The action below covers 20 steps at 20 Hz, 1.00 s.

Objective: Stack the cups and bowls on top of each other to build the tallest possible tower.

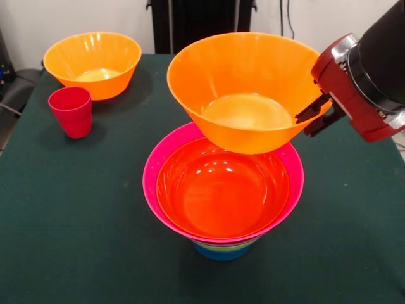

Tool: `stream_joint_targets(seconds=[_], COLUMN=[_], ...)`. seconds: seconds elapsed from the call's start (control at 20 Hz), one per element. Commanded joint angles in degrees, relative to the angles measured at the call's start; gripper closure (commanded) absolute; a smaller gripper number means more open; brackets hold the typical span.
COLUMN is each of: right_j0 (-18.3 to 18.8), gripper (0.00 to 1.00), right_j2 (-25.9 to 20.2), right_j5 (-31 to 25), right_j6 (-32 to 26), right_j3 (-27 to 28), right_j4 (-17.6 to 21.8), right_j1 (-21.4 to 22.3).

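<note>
Dark green table [76, 228] filling most of the frame, with a pale wall and a black upright structure [202, 22] along the top edge. Upper right: red and black arm [373, 76] entering at a slant, cut off by the frame's right edge. Black gripper [319, 114] clamped on the right rim of a large yellow-orange bowl [243, 88] — one finger visible outside the wall, the other inside it. Held tilted, the bowl hangs over the far side of the tower [223, 196]; cannot tell whether its underside touches the stack or clears it.

Centre of the frame: wide orange bowl [221, 190] nested inside a large pink bowl [155, 164], its far rim hidden behind the held bowl. Beneath these, only thin slivers of a lime green rim and the small blue base [221, 252] showing — other layers between too narrow to make out.

Upper left: second yellow-orange bowl [92, 63] upright on the cloth, with the red cup [71, 111] just in front of it, also upright, apart from the tower.
</note>
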<state>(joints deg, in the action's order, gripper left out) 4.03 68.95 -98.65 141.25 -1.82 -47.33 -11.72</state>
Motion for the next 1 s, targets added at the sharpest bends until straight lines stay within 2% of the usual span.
stream_joint_targets(seconds=[0.05,0.65,1.0], right_j0=[-0.61,2.18,5.64], gripper=[1.00,1.00,1.00], right_j2=[-8.67,-6.21,-0.36], right_j5=[4.01,4.59,4.50], right_j6=[-16.25,-17.69,-19.15], right_j3=[-4.83,-1.35,1.46], right_j4=[5.83,3.24,-2.20], right_j1=[1.75,0.18,-1.18])
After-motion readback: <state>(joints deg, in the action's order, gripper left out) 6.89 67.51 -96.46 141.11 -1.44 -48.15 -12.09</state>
